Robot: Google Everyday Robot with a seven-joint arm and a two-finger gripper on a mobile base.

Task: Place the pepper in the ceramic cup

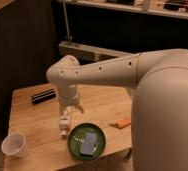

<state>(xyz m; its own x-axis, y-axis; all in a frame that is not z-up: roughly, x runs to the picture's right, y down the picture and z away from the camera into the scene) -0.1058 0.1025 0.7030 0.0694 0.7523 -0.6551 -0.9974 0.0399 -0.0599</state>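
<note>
Hanging at centre-left of the frame, the gripper [65,121] points down over the bench [37,120], just left of the green plate [70,141]; whether it is wide or narrow, I cannot tell. The pepper [121,123] lies on the bench right of the plate. The ceramic cup [13,145] stands at lower left, well apart.

Arm [107,74] was off-white, smooth, tubular, with small dark holes [101,67] along it. Bulky rounded shell [167,110] at right. Gripper [65,123] was pale, over table [32,131], left of plate [102,148].
</note>
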